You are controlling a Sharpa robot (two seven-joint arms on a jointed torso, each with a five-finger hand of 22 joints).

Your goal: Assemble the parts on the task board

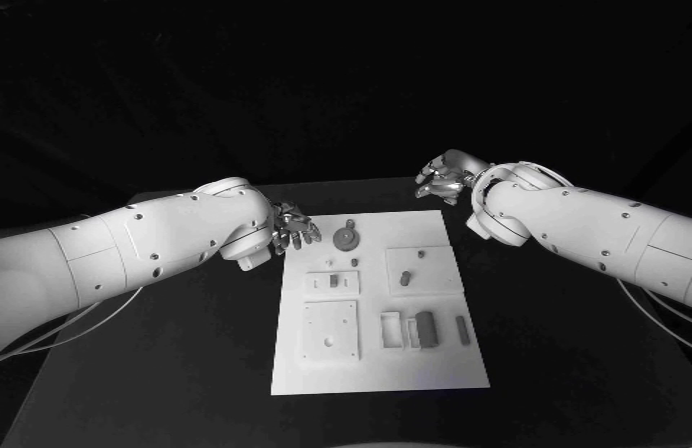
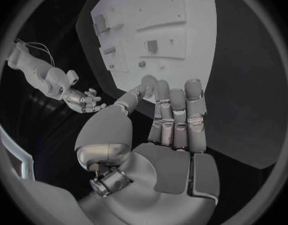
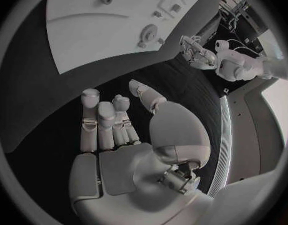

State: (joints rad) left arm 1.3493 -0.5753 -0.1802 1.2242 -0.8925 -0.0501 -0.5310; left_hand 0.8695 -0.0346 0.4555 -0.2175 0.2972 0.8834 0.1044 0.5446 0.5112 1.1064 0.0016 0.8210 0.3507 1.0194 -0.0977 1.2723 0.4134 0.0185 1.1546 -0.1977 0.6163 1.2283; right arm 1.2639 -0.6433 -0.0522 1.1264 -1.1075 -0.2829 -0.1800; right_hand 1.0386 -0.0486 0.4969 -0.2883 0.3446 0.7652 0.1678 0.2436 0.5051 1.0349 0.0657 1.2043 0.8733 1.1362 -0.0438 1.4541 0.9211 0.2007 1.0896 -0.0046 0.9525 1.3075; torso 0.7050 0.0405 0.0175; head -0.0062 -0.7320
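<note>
So neither hand holds anything yet: the left hand (image 1: 293, 230) hovers just beside the board's (image 1: 433, 358) far-left corner with fingers (image 2: 175, 117) straight and side by side, empty, and the right hand (image 1: 444, 180) hangs beyond the board's far-right corner, well apart, fingers loosely open. The sensible first pick is the round part (image 1: 346, 236) lying flat near the board's far edge, closest to the left hand (come down from above and pinch its rim). The board is a matte white plate with raised square blocks; small grey parts (image 1: 426, 328) lie near its middle on its white surface.
</note>
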